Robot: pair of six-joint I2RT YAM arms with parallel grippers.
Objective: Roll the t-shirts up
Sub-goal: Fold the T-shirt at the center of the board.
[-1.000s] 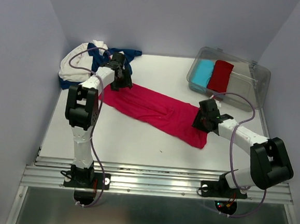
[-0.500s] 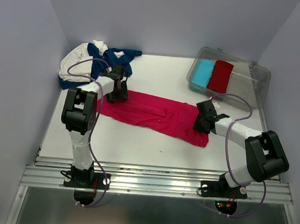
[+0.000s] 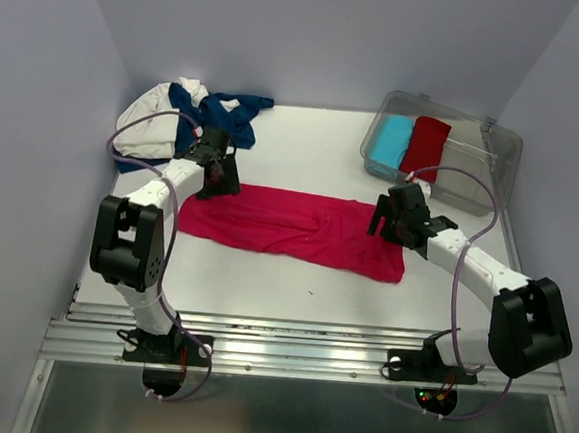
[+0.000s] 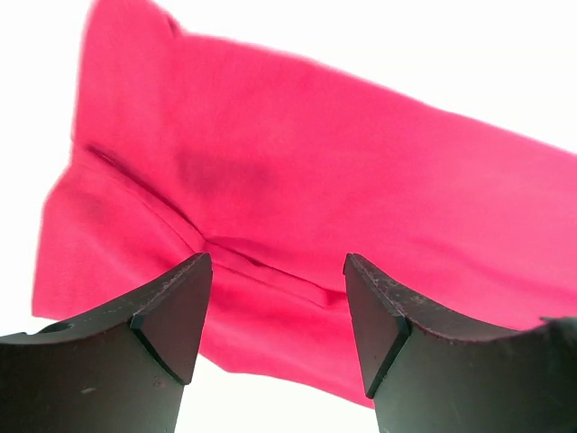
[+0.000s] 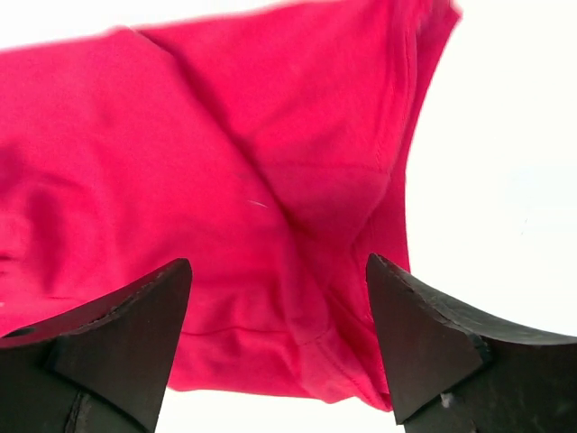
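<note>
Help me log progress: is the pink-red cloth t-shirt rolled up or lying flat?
Flat, unrolled: the bright pink-red cloth t-shirt lies as a long band on the white table, neither end coiled.

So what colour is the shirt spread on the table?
The shirt is plain pink-red, clearest in the top external view.

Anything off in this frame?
Nothing damaged or spilled. The pink shirt lies as a wrinkled strip, slightly askew on the table. A white shirt and a navy shirt are heaped in the far-left corner.
</note>
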